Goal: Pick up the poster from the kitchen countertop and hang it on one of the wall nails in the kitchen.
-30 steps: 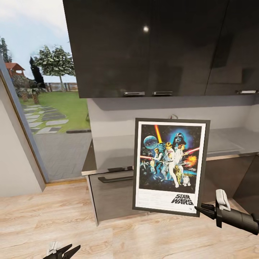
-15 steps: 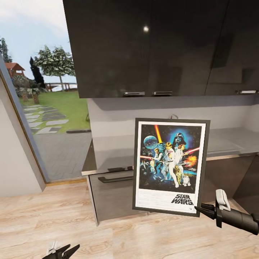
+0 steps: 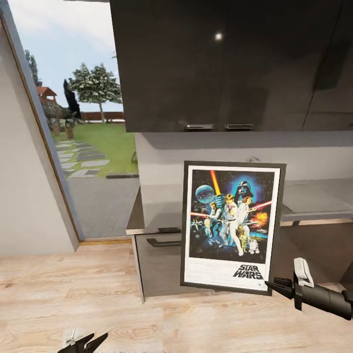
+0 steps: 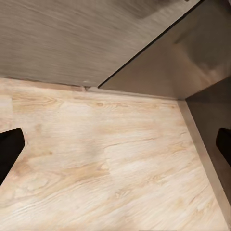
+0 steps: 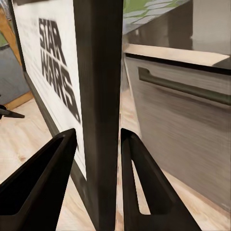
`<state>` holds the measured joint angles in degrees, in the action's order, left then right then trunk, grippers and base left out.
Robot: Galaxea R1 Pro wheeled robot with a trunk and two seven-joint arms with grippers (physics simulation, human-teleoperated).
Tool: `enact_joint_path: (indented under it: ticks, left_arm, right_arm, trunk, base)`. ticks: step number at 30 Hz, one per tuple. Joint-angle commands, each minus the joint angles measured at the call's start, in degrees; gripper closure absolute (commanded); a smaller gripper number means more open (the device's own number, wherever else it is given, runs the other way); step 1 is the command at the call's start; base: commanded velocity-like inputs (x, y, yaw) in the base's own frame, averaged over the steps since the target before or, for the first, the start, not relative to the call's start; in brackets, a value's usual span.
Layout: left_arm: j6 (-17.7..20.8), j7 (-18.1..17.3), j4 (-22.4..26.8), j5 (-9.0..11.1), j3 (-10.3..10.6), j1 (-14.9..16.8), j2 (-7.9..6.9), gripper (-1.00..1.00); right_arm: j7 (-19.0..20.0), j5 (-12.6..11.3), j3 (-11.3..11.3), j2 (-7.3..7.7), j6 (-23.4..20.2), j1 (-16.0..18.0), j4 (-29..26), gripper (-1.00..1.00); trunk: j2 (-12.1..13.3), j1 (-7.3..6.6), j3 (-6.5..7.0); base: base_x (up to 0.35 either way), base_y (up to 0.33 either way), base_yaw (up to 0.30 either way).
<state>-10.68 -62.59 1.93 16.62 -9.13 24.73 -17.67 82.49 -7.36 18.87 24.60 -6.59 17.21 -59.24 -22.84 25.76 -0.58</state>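
Observation:
The Star Wars poster [image 3: 230, 225] hangs upright in front of the lower cabinets, black-framed with a white inner border. My right gripper [image 3: 271, 284] is shut on its lower right corner. In the right wrist view the two fingers [image 5: 53, 163] clamp the frame's dark edge [image 5: 98, 86], with the logo side facing left. Behind the poster runs the grey kitchen countertop [image 3: 314, 196]. My left gripper [image 3: 83, 343] is low at the bottom left, open and empty. In the left wrist view its fingers [image 4: 9, 149] spread wide over the wooden floor [image 4: 115, 159].
Glossy dark upper cabinets [image 3: 220, 63] hang above the counter. A lower cabinet with a handle [image 3: 164, 242] stands behind the poster. A tall glass opening [image 3: 88, 147] onto a garden is at left, beside a grey wall [image 3: 24, 206]. Wooden floor [image 3: 73, 294] spreads in front.
The whole picture has shifted: cabinets, counter and window slid to the right, so the camera has moved. The poster and both grippers keep their places in the view.

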Motion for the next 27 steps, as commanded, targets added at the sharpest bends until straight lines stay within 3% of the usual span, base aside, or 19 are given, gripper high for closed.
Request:
enact_joint_path:
  ticks: [1,12,27]
  left_arm:
    - [-0.31,-0.11,-0.08,-0.44,-0.45,0.05,0.00,-1.00]
    - [-0.30,-0.08,-0.08,-0.44,-0.45,0.05,0.00,-1.00]
    - [-0.30,-0.08,-0.08,-0.44,-0.48,0.05,-0.28,-1.00]
  right_arm:
    - [0.39,-0.20,0.03,0.01,-0.79,0.01,0.01,1.00]
    - [0.39,-0.20,0.05,0.02,-0.79,0.01,0.00,1.00]
    - [0.39,-0.20,0.10,0.01,-0.79,0.01,0.00,1.00]
  trunk:
    - [-0.08,0.03,-0.09]
    - [-0.08,0.03,-0.39]
    - [-0.08,0.03,-0.43]
  base:
    - [-0.008,0.009,0.260]
    - [-0.129,0.174,0.246]
    - [-0.172,0.250,0.027]
